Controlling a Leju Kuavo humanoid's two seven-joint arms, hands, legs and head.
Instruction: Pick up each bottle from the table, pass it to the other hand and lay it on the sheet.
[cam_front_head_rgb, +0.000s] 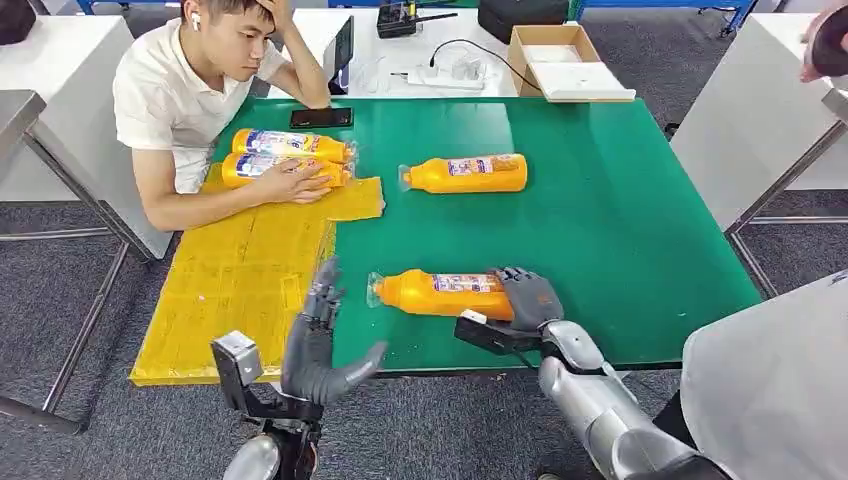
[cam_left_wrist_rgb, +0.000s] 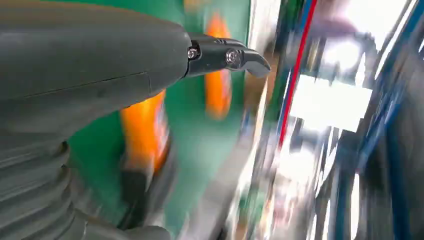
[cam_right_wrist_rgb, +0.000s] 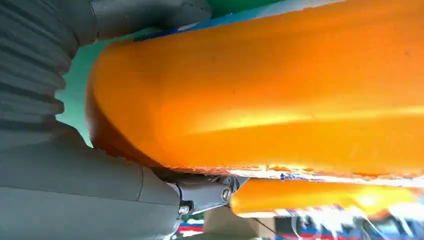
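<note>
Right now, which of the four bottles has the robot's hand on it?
The near bottle at the table's front edge: the right hand grips its base. The far bottle lies untouched mid-table; the other two lie on the sheet under a person's hand.

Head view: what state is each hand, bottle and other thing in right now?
Right hand: fingers wrapped around the nearest bottle's base end.
Left hand: open, holding nothing.
Nearest bottle: lying on its side on the green table.
Middle bottle: lying on the table, untouched.
Two far bottles: lying on the yellow sheet, a person's hand resting on one.
Cardboard box: open.
</note>
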